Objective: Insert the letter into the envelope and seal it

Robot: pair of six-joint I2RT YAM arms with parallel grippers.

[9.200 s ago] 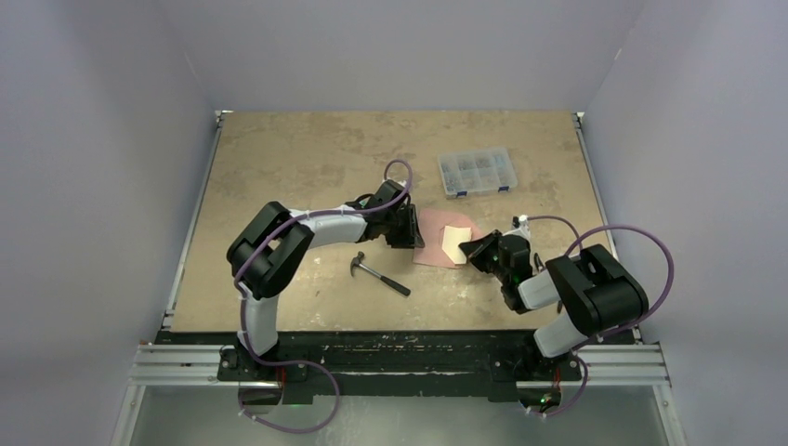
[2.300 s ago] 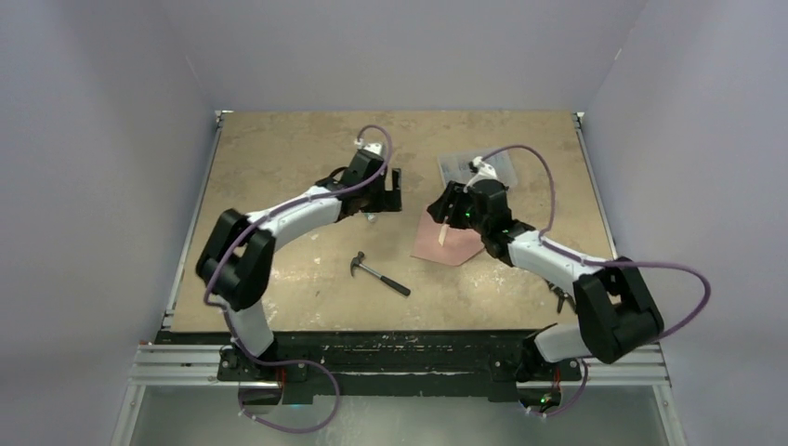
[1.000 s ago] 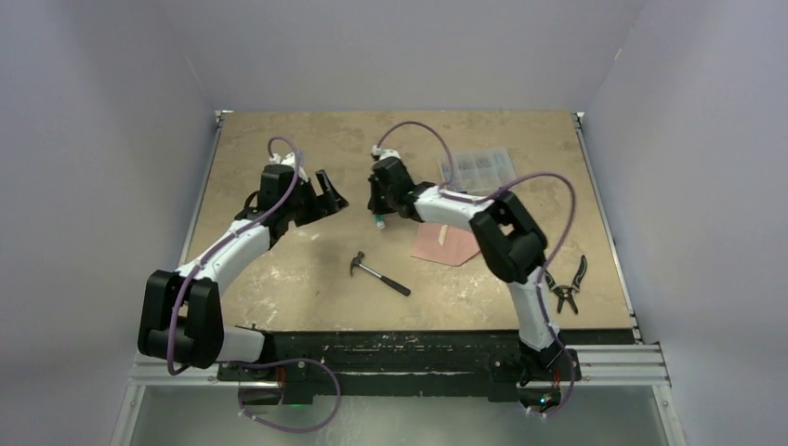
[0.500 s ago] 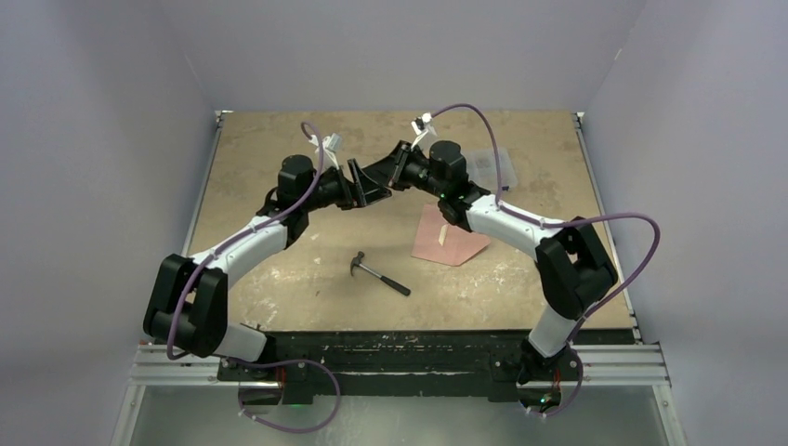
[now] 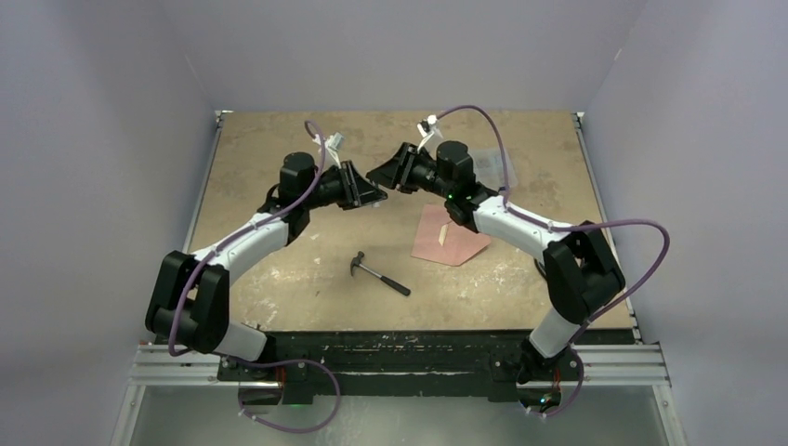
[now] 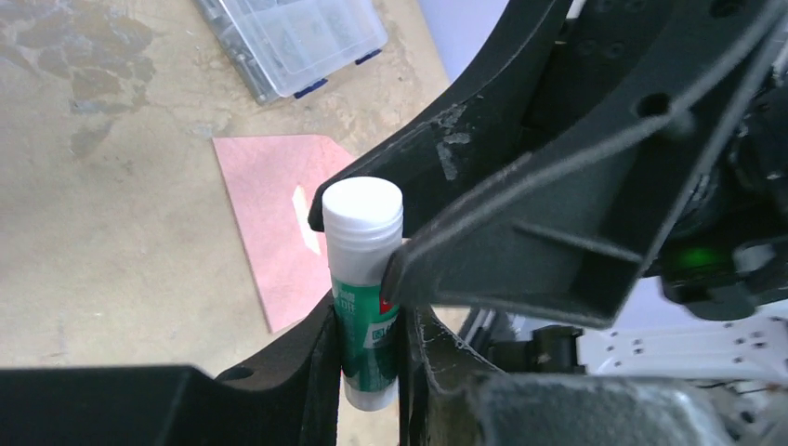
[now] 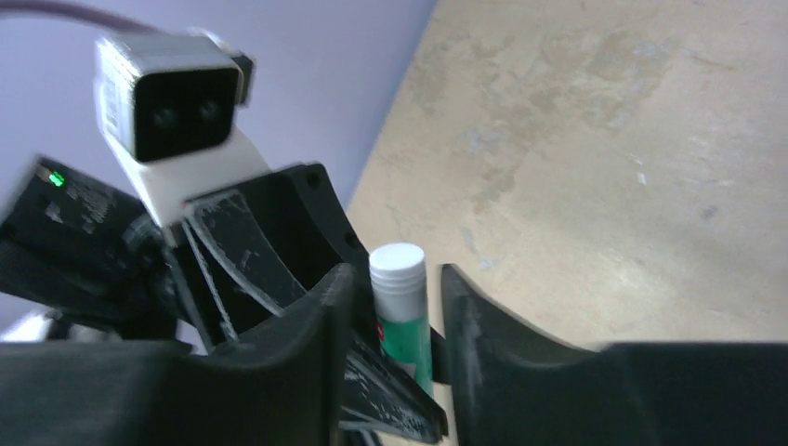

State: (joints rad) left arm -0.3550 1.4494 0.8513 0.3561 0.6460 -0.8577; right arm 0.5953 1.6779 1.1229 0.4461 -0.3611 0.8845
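Both arms meet in the air over the bench (image 5: pixel 279 158), at about 12 o'clock from its middle, with a glue stick (image 6: pixel 364 279) between them. The left pincer (image 6: pixel 365 348) pinches the green body. The right pincer (image 7: pixel 398 311) straddles the white end, one finger against it and a sliver of gap at the other, so I cannot tell whether it bites.

My guess is the step is taking the cap off, ready for sealing. To do that well, the left should hold hard low on the body. The right should close squarely on the cap alone and pull straight along the stick, not sideways.

The envelope (image 5: pixel 455 243) lies flat at 4 o'clock from them. It is salmon-pink, with one corner pointed and a small pale sliver on it. No separate letter shows; I take it to be inside.
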